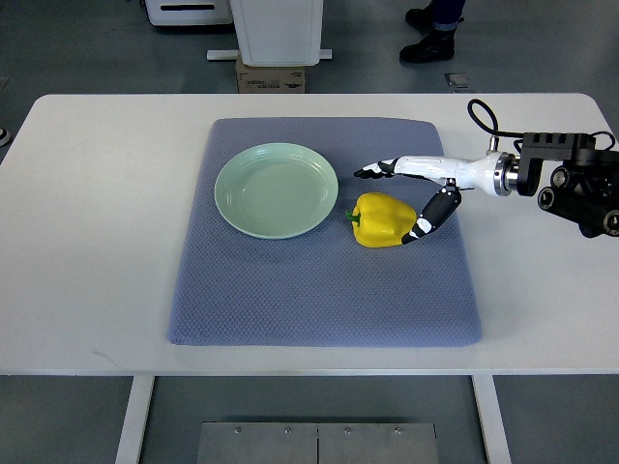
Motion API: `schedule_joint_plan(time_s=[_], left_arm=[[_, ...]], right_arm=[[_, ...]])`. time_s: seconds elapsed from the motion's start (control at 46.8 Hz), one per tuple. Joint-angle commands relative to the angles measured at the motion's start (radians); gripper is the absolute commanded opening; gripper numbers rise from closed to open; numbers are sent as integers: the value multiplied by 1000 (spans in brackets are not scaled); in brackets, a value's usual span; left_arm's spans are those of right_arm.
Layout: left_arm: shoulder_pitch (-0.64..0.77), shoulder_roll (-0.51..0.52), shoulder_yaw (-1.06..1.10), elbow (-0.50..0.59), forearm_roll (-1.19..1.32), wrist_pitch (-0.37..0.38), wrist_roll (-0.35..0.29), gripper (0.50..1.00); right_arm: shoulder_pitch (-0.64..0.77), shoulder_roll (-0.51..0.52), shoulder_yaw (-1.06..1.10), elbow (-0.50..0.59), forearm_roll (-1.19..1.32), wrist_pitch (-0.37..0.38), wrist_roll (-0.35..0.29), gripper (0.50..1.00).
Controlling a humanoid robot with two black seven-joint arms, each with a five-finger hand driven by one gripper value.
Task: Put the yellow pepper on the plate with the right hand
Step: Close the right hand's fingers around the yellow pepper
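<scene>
A yellow pepper (pixel 383 220) lies on the blue-grey mat (pixel 324 290), just right of the pale green plate (pixel 277 189), which has nothing on it. My right hand (pixel 395 199) reaches in from the right edge and sits over the pepper's right side. Its fingers (pixel 375 171) extend above the pepper toward the plate, and the thumb (pixel 431 218) curls beside the pepper's right flank. The hand is spread, with the pepper between thumb and fingers but not clasped. The left arm is out of sight.
The mat rests on a white table (pixel 87 242). Beyond the table's far edge stand a cardboard box (pixel 271 75) and a white base. A person's dark shoes (pixel 430 34) show at the top right.
</scene>
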Motion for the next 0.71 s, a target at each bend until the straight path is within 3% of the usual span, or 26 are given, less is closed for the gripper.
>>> schedule_joint_plan(time_s=[0.0, 0.684], left_arm=[[0, 0, 0, 0, 0, 0, 0, 1000], [0, 0, 0, 0, 0, 0, 0, 1000]], right_arm=[[0, 8, -6, -2, -3, 0, 0, 958], [-12, 30, -3, -3, 62, 11, -20, 954]])
